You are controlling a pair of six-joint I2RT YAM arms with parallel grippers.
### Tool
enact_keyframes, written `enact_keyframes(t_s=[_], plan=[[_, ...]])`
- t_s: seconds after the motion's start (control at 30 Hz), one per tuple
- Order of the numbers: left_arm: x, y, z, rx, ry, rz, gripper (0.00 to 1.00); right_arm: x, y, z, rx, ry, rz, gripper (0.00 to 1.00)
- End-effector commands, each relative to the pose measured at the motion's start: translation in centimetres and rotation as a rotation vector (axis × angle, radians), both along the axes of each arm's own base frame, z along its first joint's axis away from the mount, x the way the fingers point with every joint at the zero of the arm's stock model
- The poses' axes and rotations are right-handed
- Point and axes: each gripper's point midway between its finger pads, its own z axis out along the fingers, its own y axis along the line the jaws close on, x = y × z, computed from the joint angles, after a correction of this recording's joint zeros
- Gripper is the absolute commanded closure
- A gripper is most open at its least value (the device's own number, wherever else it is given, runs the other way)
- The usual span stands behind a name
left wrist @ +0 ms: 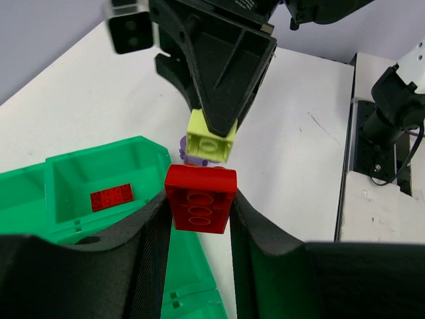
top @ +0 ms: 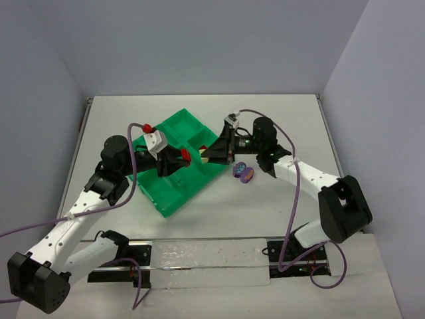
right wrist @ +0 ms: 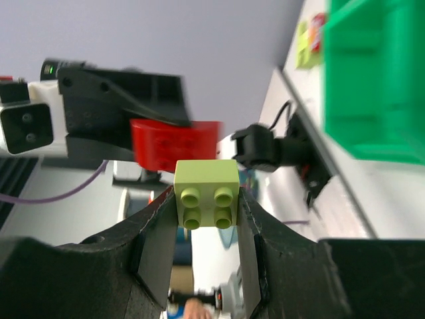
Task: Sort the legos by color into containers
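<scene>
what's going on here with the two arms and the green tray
Both arms are mid-sort. The left gripper is shut on a red lego brick, and the right gripper is shut on a yellow-green lego brick. The two bricks are held close together near the right edge of the green tray. One red lego already lies in a tray compartment. Purple legos sit on the table beside the tray.

The light is bright and even, and the white desk (top: pixel 219 212) has only soft, faint shadows. In the right wrist view the green tray (right wrist: pixel 372 86) and the far things look blurry.
</scene>
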Motion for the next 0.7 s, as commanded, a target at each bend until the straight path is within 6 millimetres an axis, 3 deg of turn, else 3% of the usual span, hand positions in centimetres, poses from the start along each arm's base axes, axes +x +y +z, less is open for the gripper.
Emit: enact_keyframes(t_s=[0.0,0.13,0.23,0.3,0.37,0.4,0.47,0.5,0.53,0.67], plan=[[0.3,-0.4,3.3,-0.051,-0.042,-0.017,1.0,0.8,-2.9,0.6,0.008,-0.071,-0.068,1.0],[1.5,-0.8,4.2,-0.12,0.005,0.03,1.0,2.0,-5.6,-0.9,-0.057,-0.053,-0.153,1.0],[3.9,-0.9,4.5,-0.167,0.068,0.126,1.0,3.1,-7.4,-1.5,-0.148,-0.113,-0.245,1.0],[6.5,-1.5,4.7,-0.222,0.189,0.213,1.0,3.5,-9.7,-3.8,-0.319,-0.128,-0.328,1.0],[9.7,-2.5,3.4,-0.201,0.343,0.302,1.0,4.3,-12.1,-4.2,-0.463,-0.179,-0.441,1.0],[12.3,-3.5,3.1,-0.181,0.403,0.344,1.0,4.2,-12.9,-4.0,-0.497,-0.204,-0.474,1.0],[14.1,-4.8,1.1,-0.111,0.505,0.392,1.0,4.6,-14.4,-4.5,-0.578,-0.217,-0.547,1.0],[14.9,-5.8,-1.1,-0.035,0.568,0.447,1.0,4.3,-15.0,-4.9,-0.61,-0.218,-0.557,1.0],[15.3,-7.0,-1.6,-0.014,0.586,0.45,1.0,4.1,-15.2,-5.1,-0.627,-0.219,-0.562,1.0],[18.1,-7.9,-5.7,0.007,0.673,0.617,1.0,3.7,-16.3,-5.9,-0.678,-0.22,-0.593,0.99]])
